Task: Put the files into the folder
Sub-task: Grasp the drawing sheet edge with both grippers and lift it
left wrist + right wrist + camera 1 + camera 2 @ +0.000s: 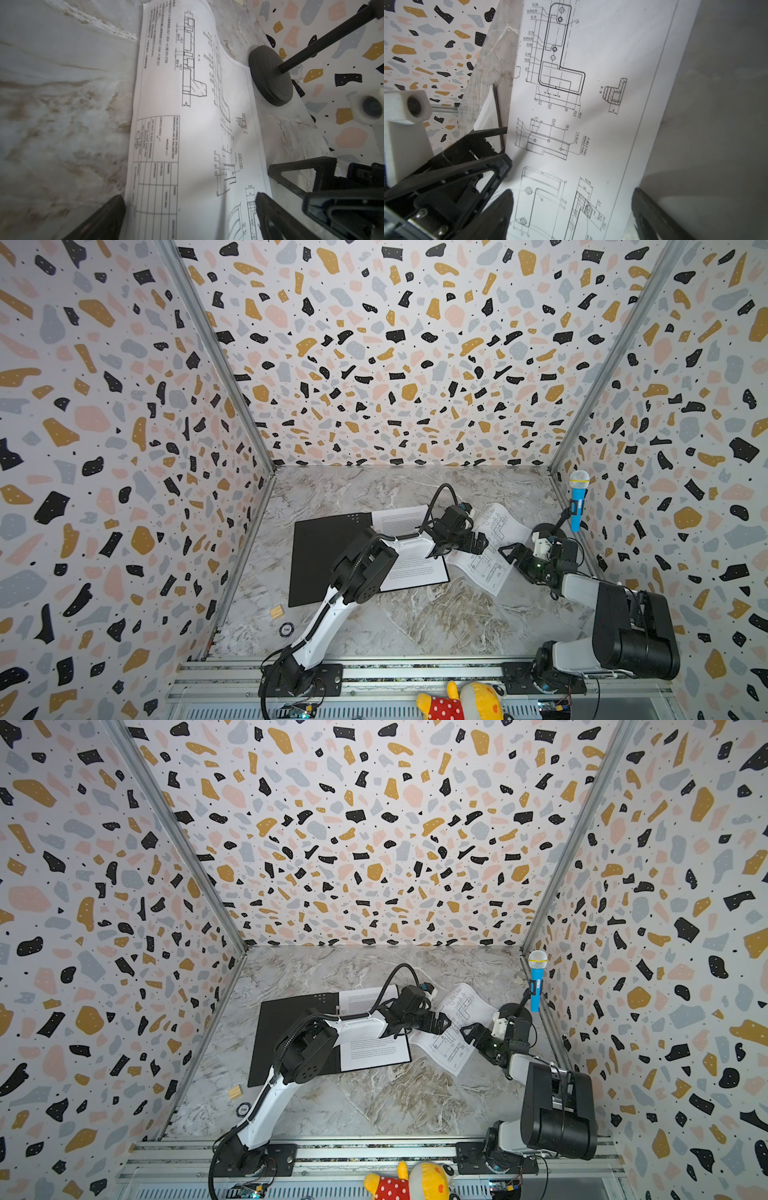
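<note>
the thin flat folder (320, 556) lies opened, black inside up, behind the left pincer (481, 543) and beneath its arm. it is spread flat so sheets can slide onto it. one white sheet of printed text (411, 572) rests on its half nearer that pincer, so that part of the job looks done.

the left pincer is released, its jaws wide and holding nothing. it hangs over one long edge of the white sheet of technical line drawings (494, 526). that sheet lies on the marbled bench (415, 622), outside the folder, between the two pincers and bowed upward along its middle. its long axis runs from the folder's nearer corner away toward the black round stand base (270, 76).

the right pincer (510, 556) is released too, empty, over the opposite long edge. the pair seem posted either side to trap the last sheet.
</note>
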You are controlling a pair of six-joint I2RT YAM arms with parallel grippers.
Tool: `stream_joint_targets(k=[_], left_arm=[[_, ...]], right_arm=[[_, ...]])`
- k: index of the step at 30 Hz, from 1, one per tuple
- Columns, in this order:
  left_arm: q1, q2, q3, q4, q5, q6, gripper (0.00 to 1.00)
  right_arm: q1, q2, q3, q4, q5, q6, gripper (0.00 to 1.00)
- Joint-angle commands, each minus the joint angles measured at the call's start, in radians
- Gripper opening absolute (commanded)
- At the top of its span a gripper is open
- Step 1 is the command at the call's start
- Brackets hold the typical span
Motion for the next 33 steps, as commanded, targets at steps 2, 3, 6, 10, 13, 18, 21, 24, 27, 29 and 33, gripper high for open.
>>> stream_joint_targets(k=[2,3,6,10,13,18,21,24,27,29,33], left_arm=[[-0.012,-0.025,-0.053,0.028,0.071,-0.069,1.00],[-0.012,-0.028,-0.061,0.042,0.079,-0.080,1.00],[-0.013,-0.031,-0.073,0.055,0.086,-0.097,1.00],[-0.012,-0.040,-0.100,0.096,0.103,-0.125,1.00],[-0.013,-0.043,-0.108,0.106,0.103,-0.134,1.00],[-0.013,-0.039,-0.106,0.097,0.098,-0.135,1.00],[-0.012,-0.038,-0.108,0.101,0.101,-0.143,0.97],[-0.016,-0.045,-0.115,0.102,0.101,-0.134,0.95],[-0.021,-0.053,-0.125,0.099,0.099,-0.124,0.93],[-0.023,-0.057,-0.133,0.102,0.100,-0.124,0.92],[-0.028,-0.057,-0.140,0.102,0.103,-0.117,0.89]], right_arm=[[0.013,0.030,-0.034,-0.067,0.004,0.029,0.90],[0.013,0.030,-0.035,-0.065,0.004,0.030,0.90],[0.015,0.033,-0.038,-0.059,0.002,0.032,0.90],[0.014,0.046,-0.049,-0.032,-0.026,0.048,0.91],[0.015,0.049,-0.061,0.001,-0.058,0.066,0.91],[0.014,0.039,-0.088,0.046,-0.094,0.097,0.92],[0.014,0.032,-0.099,0.064,-0.106,0.109,0.92],[0.012,0.032,-0.101,0.075,-0.104,0.121,0.92],[0.010,0.035,-0.110,0.115,-0.113,0.155,0.92],[0.005,0.031,-0.116,0.137,-0.110,0.174,0.92],[-0.002,0.035,-0.123,0.171,-0.108,0.190,0.92]])
